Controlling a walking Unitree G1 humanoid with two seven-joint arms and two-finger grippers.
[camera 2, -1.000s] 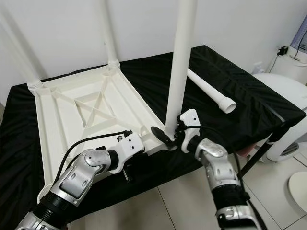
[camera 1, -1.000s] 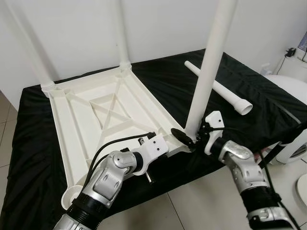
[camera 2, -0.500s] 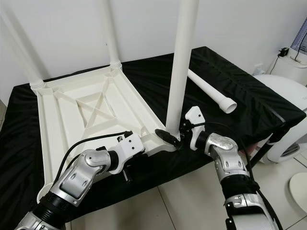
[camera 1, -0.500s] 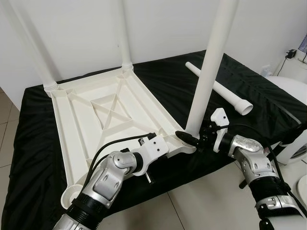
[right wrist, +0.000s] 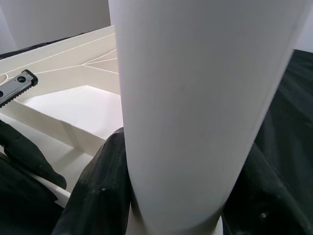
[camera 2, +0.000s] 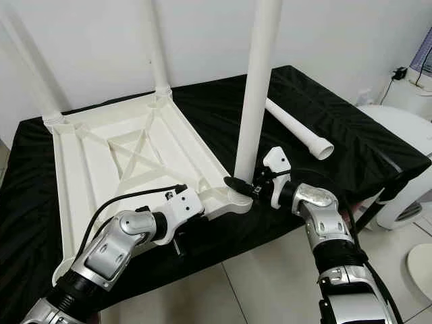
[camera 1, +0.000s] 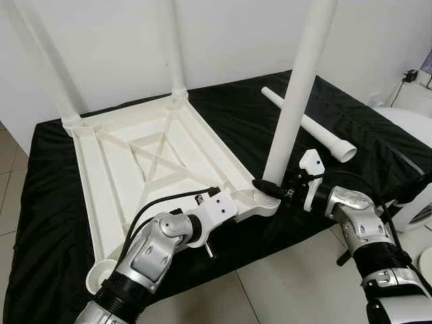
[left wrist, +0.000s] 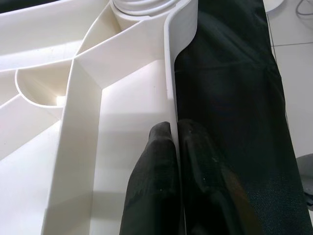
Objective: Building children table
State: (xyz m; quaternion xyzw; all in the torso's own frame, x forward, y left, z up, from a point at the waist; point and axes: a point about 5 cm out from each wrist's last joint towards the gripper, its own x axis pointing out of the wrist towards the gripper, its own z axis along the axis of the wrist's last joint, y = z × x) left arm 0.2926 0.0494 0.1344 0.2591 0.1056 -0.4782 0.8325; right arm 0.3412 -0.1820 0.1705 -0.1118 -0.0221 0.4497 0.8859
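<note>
A: Where does the tabletop (camera 1: 145, 169) sit?

B: Upside down on the black-covered bench (camera 1: 40, 223), ribs up. 3 legs stand in corner sockets; a loose leg (camera 1: 307, 125) lies on the cloth well behind the right arm.

A: What are the end effectors doing?

B: The left end effector (left wrist: 172, 142) has its 2 fingers pressed together on the thin near rim of the tabletop. The right end effector (camera 2: 244, 187) clasps the near-right leg (camera 1: 295, 101) low, just above its socket, one finger on each side.

A: How will it handle?

B: Judging by the look, hollow moulded plastic: light, stiff, smooth enough to slip. The tall leg levers easily, so a low hold near the socket suits best, with the rim pinched to steady the top.
</note>
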